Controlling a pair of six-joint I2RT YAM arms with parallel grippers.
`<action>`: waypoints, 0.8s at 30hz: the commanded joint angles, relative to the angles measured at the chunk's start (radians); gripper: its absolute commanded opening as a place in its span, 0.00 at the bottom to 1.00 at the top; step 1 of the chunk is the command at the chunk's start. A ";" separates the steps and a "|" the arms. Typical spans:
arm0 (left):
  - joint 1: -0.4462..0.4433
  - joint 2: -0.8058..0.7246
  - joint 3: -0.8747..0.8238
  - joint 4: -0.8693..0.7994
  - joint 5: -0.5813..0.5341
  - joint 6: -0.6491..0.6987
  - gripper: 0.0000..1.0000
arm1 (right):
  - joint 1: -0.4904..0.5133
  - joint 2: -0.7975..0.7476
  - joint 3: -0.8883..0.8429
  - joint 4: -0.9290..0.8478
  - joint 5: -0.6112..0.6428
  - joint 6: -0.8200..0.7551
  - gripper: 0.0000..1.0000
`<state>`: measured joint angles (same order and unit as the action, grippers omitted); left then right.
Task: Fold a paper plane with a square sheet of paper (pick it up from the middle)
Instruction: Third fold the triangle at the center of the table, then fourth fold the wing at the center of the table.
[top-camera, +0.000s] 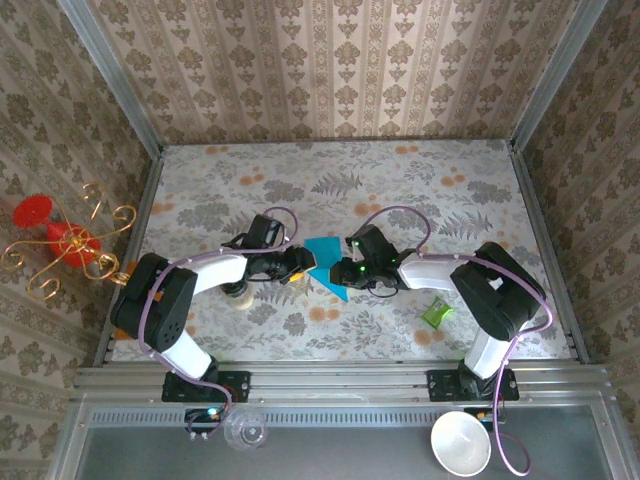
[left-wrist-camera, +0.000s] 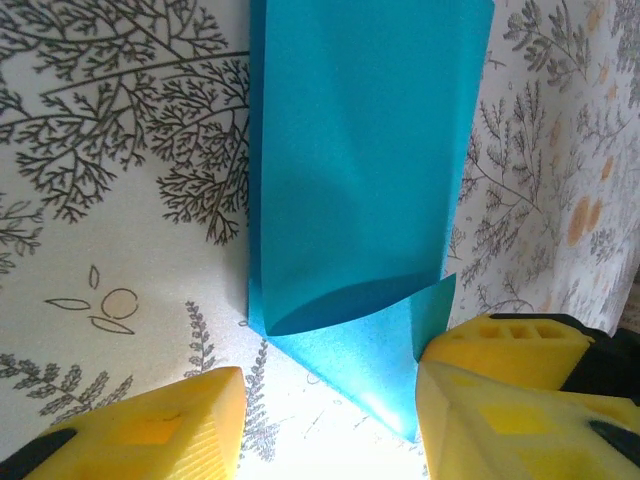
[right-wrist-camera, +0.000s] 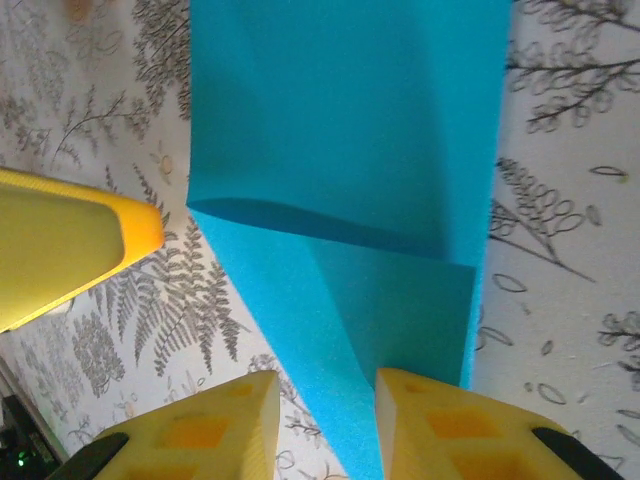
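The teal-blue sheet of paper lies folded on the table's middle, between my two grippers. In the left wrist view the paper has an upper flap bulging loosely over a pointed lower layer. My left gripper is open, with the paper's point on the table beside its right finger. In the right wrist view the paper narrows to a point that runs between my right gripper's open fingers without being pinched. From above, the left gripper and right gripper face each other across the paper.
A small green crumpled wrapper lies on the floral tabletop under the right arm. The left gripper's yellow finger shows close by in the right wrist view. Metal-framed walls enclose the table. A white bowl and a clear glass sit below the near rail.
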<state>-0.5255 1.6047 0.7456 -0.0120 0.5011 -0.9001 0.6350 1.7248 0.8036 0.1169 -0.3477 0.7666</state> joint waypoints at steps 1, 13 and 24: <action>-0.007 0.022 -0.024 0.074 0.025 -0.067 0.51 | -0.016 0.006 -0.022 0.058 -0.007 0.030 0.33; -0.010 0.084 -0.007 0.153 0.089 -0.103 0.51 | -0.037 -0.016 -0.055 0.089 -0.025 0.037 0.34; 0.011 0.107 0.003 0.215 0.206 -0.018 0.42 | -0.041 -0.014 -0.060 0.061 -0.012 0.018 0.27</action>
<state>-0.5270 1.6939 0.7334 0.1806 0.6441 -0.9771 0.5987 1.7248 0.7506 0.1890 -0.3515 0.7891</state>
